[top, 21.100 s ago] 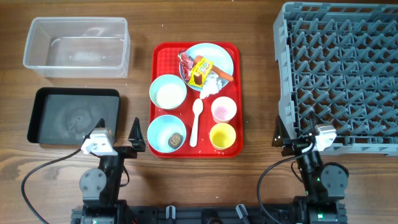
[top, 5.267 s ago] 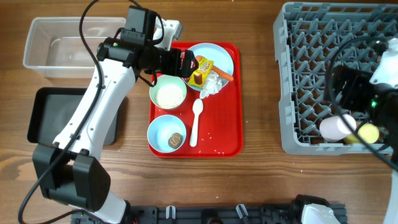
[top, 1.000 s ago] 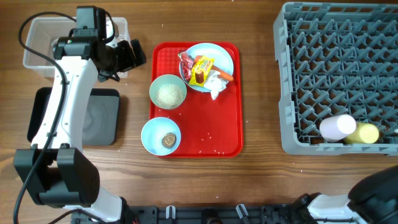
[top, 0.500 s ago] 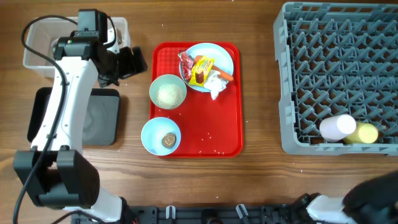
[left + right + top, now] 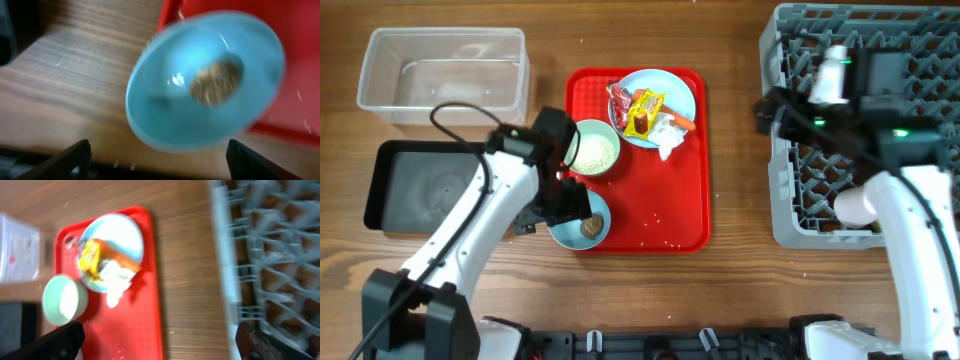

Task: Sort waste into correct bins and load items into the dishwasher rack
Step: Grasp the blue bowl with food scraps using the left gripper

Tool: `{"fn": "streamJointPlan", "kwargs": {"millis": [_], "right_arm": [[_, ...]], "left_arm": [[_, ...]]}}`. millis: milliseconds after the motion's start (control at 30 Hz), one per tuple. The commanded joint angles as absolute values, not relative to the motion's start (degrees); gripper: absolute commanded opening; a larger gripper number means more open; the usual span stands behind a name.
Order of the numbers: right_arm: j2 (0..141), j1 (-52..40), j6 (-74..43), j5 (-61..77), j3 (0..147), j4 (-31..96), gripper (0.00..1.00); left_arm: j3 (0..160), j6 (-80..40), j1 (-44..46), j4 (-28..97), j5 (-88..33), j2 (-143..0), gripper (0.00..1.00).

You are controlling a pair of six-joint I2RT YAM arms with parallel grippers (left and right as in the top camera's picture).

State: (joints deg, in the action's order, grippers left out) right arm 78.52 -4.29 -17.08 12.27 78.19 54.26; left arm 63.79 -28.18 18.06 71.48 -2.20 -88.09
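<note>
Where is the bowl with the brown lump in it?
In the overhead view, the bowl sits at the red tray's front left corner, next to the rice bowl.

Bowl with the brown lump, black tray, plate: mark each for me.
bowl with the brown lump [image 5: 165, 115], left wrist view, inner wall.
black tray [image 5: 420, 190], overhead view, bare floor.
plate [image 5: 678, 92], overhead view, bare upper-right part.

Counter [image 5: 740, 290]: brown, wood grain. Flat tray [image 5: 690, 200]: red. Plate [image 5: 682, 88], upper bowl [image 5: 613, 140] and lower bowl [image 5: 602, 222]: light blue. Rice [image 5: 593, 152]: white. Lump [image 5: 588, 228]: brown. Red wrapper [image 5: 619, 100]; yellow-brown wrapper [image 5: 642, 112]. Carrot [image 5: 680, 121]: orange. Tissue [image 5: 667, 138]: white. Tub [image 5: 442, 75]: clear. Bin tray [image 5: 420, 190]: black. Rack [image 5: 880, 60]: grey lattice. Cup [image 5: 853, 207]: pale pink.
</note>
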Motion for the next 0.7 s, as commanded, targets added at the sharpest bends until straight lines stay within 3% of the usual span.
{"fn": "streamJointPlan", "kwargs": {"millis": [0, 133, 233, 400, 533, 667], "right_arm": [[81.7, -10.5, -18.0, 10.2, 78.5, 52.4, 1.0], [85.6, -13.8, -18.2, 9.9, 78.5, 52.6, 1.0], [86.8, -14.0, -18.2, 9.9, 78.5, 53.0, 0.99], [86.8, -14.0, -18.2, 9.8, 78.5, 52.5, 1.0], [86.8, -14.0, -18.1, 9.8, 78.5, 52.7, 0.99], [86.8, -14.0, -18.0, 8.9, 78.5, 53.1, 1.0]], "left_arm": [[56.9, -33.5, 18.2, 65.4, -0.4, -88.0, 0.86], [55.8, -33.5, 18.2, 62.3, -0.3, -88.0, 0.79], [54.6, -33.5, 18.2, 59.4, 1.4, -88.1, 0.66], [51.7, -33.5, 18.2, 54.8, 3.1, -88.1, 0.29], [51.7, -33.5, 18.2, 54.5, 4.6, -88.1, 0.05], [51.7, -33.5, 18.2, 53.9, 4.6, -88.1, 0.04]]}}
